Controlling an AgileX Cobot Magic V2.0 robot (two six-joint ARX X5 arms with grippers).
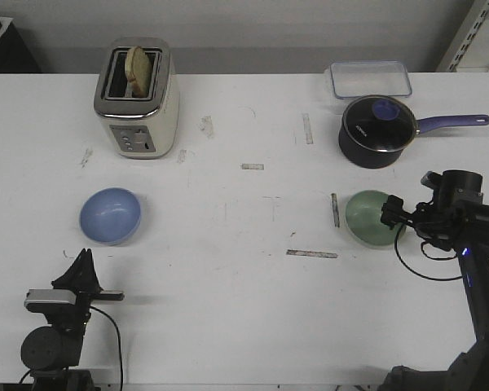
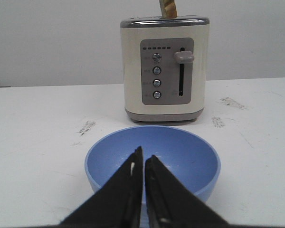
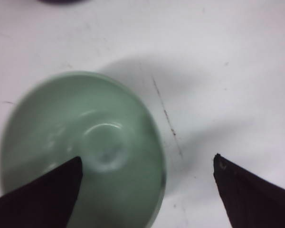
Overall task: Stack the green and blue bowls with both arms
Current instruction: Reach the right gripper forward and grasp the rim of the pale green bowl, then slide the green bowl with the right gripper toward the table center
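Toaster (image 1: 136, 99) holds one browned slice of bread (image 1: 138, 70) upright in a slot; saucepan (image 1: 377, 130) is dark blue with a glass lid on, contents not readable; clear plastic box (image 1: 369, 80) with blue rim sits just behind the saucepan, contents cannot be told.

Blue bowl (image 1: 111, 215) is light periwinkle, smooth, round, upright, nothing in it; green bowl (image 1: 373, 217) is pale mint, same sort of shape and size, glossy inside with a round base ring showing in the right wrist view (image 3: 85, 152), nothing in it; both bowls sit on the white table (image 1: 244, 285), well apart from each other.

Left gripper (image 2: 143, 161): fingers (image 2: 128, 190) pressed together with only a thin slit between them, holding nothing; blue bowl (image 2: 152, 164) lies just ahead of the fingertips, toaster (image 2: 164, 69) further ahead beyond the bowl; in the front view the left gripper (image 1: 85, 259) is near the bowl but apart from it.

Right gripper (image 3: 147, 164): fingers (image 3: 42, 194) spread wide; one finger is over the green bowl's inside, the other is out over bare table beyond the rim, so the rim's near side lies between them; contact with the bowl cannot be told; in the front view the right gripper (image 1: 389, 213) is at the bowl's edge on the arm's side.

Table has scuffs and short tape strips (image 1: 312, 254) near the green bowl.
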